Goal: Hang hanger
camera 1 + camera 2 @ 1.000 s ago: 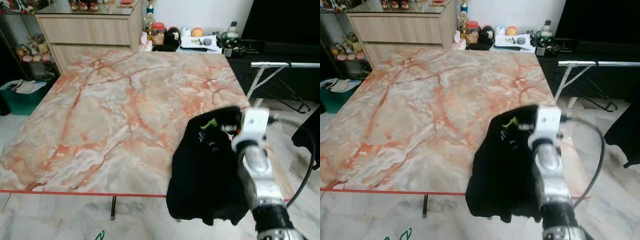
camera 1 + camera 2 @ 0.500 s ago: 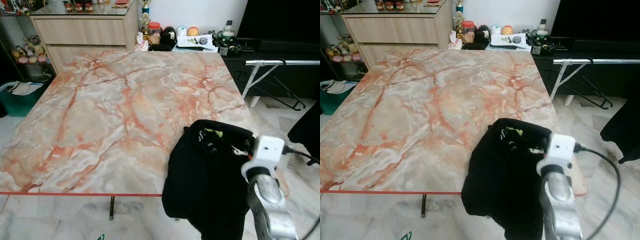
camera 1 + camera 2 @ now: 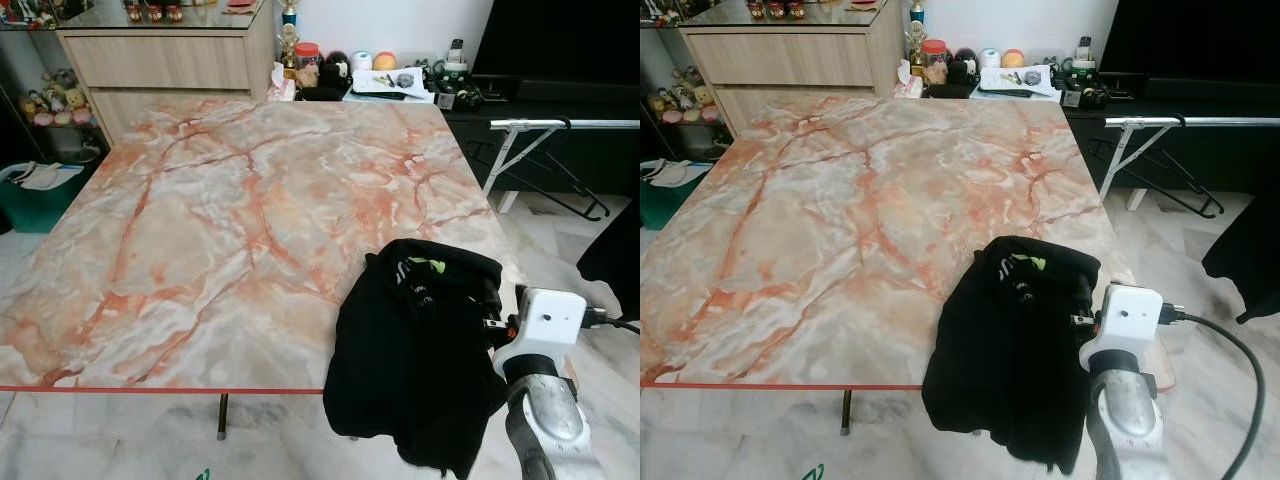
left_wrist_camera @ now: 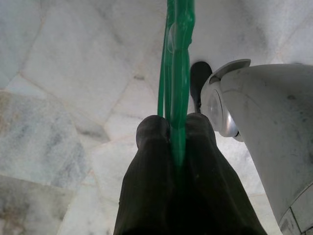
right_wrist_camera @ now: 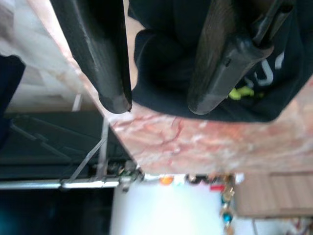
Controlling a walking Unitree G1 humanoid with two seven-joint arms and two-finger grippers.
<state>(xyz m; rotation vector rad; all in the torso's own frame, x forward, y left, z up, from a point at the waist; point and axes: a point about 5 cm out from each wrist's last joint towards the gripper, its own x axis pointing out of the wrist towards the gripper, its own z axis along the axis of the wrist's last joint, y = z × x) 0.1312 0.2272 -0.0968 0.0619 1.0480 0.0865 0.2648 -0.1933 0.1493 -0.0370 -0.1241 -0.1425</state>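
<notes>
Left gripper [image 4: 172,128] hanging low over the floor [image 4: 58,98], fingers pinched on a green hanger [image 4: 177,58]. Right gripper [image 5: 159,105] spread wide at the near right table [image 3: 220,220] corner, just beside a black garment [image 3: 415,370] draped over the edge. Metal rack [image 3: 560,125] standing far right.

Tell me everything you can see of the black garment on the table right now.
The black garment is soft, crumpled fabric with a neon-green tag and pale lettering at its collar. It lies bunched on the near right corner of the marble table, its lower part drooping over the near edge toward the floor. The right gripper, fingers open, sits right at the collar; contact is unclear.
</notes>
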